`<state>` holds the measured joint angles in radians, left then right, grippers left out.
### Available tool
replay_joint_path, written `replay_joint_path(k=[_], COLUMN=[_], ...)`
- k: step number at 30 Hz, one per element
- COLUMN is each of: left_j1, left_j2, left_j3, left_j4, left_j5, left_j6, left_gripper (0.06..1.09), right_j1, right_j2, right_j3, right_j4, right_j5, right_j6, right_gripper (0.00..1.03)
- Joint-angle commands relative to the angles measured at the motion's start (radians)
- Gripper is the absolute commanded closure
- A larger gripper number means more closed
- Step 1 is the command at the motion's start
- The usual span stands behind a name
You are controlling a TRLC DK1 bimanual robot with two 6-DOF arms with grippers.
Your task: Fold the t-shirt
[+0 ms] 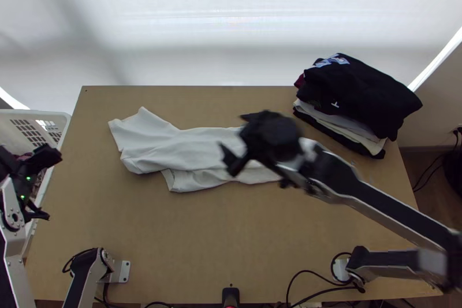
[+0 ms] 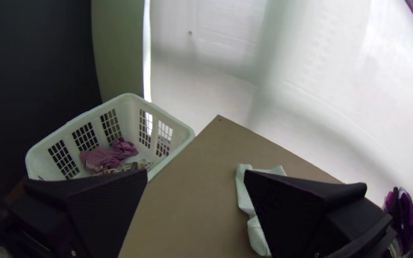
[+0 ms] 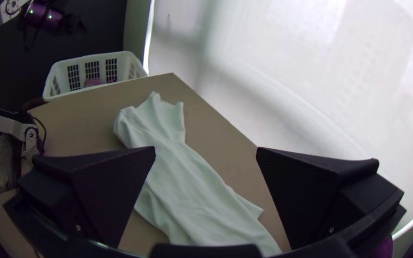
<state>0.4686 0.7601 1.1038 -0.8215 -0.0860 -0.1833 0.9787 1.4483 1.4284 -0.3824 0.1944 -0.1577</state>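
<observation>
t-shirt laid long across the table, both grippers released

from my remote post i record the white t-shirt [image 1: 150, 149] on the wooden table [image 1: 173, 238], lying lengthwise as a long, narrow shape with light creases. its left end flares into uneven edges, and a corner of cloth juts out on the near side. i cannot count the layers from here.

right gripper [image 1: 233, 133]: in the top view i find it over the middle of the shirt, its arm reaching in from the lower right. in the right wrist view the two fingers stand wide apart, with cloth visible between and beyond them. i note nothing grasped; whether a finger touches the fabric, i cannot tell.

left gripper [image 1: 51, 185]: i find it off at the table's left side, by the white basket [image 1: 34, 112]. the left wrist view confirms the finding: its fingers are spread well apart, and the gap between them holds nothing.

surroundings: the basket stands beside the table's left edge, with a purple cloth [image 2: 106, 156] inside. at the table's far right i log a pile of clothes [image 1: 358, 94], a black garment with pale print on top and lighter pieces beneath. a white sheet [image 1: 231, 19] hangs behind the table, and black cables [image 1: 312, 273] run along its near edge.
</observation>
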Motion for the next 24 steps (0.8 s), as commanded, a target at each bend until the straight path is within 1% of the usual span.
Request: replay_joint_path(k=[1, 4, 7, 9, 14, 20, 21, 22, 24], left_j1=[0.054, 0.079, 0.117, 0.120, 0.123, 0.131, 0.134, 0.136, 0.137], left_j2=[0.008, 0.015, 0.025, 0.025, 0.007, -0.022, -0.025, -0.027, -0.033], left_j3=[0.033, 0.022, 0.019, 0.021, 0.019, 0.013, 0.013, 0.013, 0.011], left_j4=[-0.031, -0.067, -0.117, -0.136, -0.163, -0.169, -0.171, -0.173, -0.174], left_j5=[0.009, 0.025, 0.114, 0.123, 0.121, 0.121, 0.121, 0.121, 0.121], left_j6=[0.018, 0.018, 0.004, -0.010, -0.012, -0.008, -0.010, -0.010, -0.010], left_gripper=[0.10, 0.10, 0.10, 0.10, 0.10, 0.10, 0.10, 0.10, 0.10], right_j1=[0.048, 0.083, 0.107, 0.110, 0.103, 0.064, 0.055, 0.044, 0.029], right_j2=[0.196, 0.325, 0.448, 0.511, 0.632, 0.698, 0.712, 0.725, 0.739], right_j3=[0.145, 0.239, 0.320, 0.346, 0.369, 0.388, 0.394, 0.399, 0.395], right_j4=[-0.064, -0.112, -0.161, -0.174, -0.184, -0.174, -0.174, -0.176, -0.176], right_j5=[-0.042, -0.093, -0.138, -0.162, -0.165, -0.164, -0.164, -0.164, -0.158], right_j6=[0.018, 0.064, 0.106, 0.126, 0.167, 0.168, 0.168, 0.168, 0.168], right_gripper=[0.03, 0.04, 0.03, 0.04, 0.04, 0.05, 0.06, 0.09, 0.12])
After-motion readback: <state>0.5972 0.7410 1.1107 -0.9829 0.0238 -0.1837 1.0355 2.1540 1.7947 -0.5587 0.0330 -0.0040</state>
